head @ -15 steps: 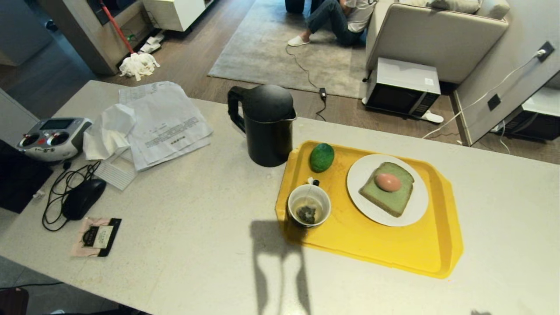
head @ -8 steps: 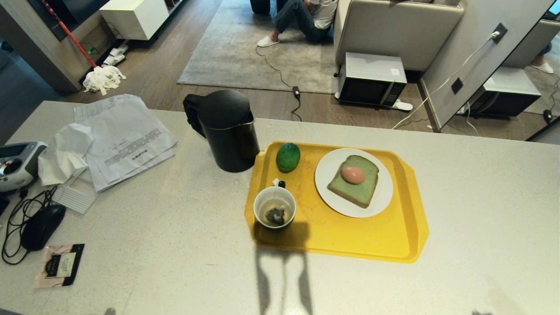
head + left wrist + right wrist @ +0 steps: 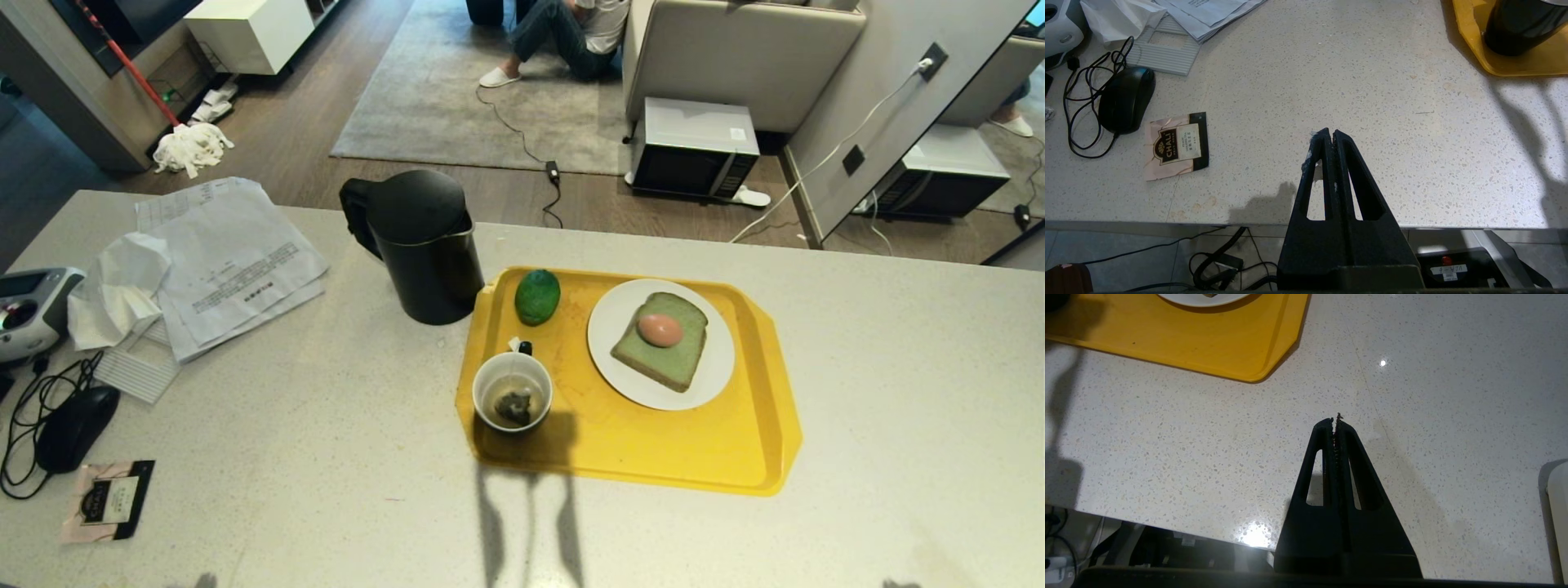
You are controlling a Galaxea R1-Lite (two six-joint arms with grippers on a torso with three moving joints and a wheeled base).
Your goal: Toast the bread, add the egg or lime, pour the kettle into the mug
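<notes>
On a yellow tray (image 3: 735,457) a white plate (image 3: 710,367) carries the green bread (image 3: 653,359) with a pink egg (image 3: 660,329) on top. The dark green lime (image 3: 537,296) lies at the tray's far left corner. The mug (image 3: 513,392), white inside with a tea bag in it, stands at the tray's near left corner. The black kettle (image 3: 418,245) stands on the counter just left of the tray. My left gripper (image 3: 1329,132) is shut over the bare counter near its front edge. My right gripper (image 3: 1334,421) is shut over the counter, nearer than the tray (image 3: 1208,343). Neither arm shows in the head view.
Papers (image 3: 229,261), a tissue (image 3: 114,290), a remote controller (image 3: 24,310), a black mouse (image 3: 69,429) with cable and a tea sachet (image 3: 106,500) lie on the counter's left. Beyond the counter are a microwave (image 3: 694,147) on the floor, a sofa and a seated person (image 3: 571,24).
The whole head view has shifted: the tray and kettle now sit further left in the picture and squarer to me, so the camera moved. Nothing on the counter has moved.
</notes>
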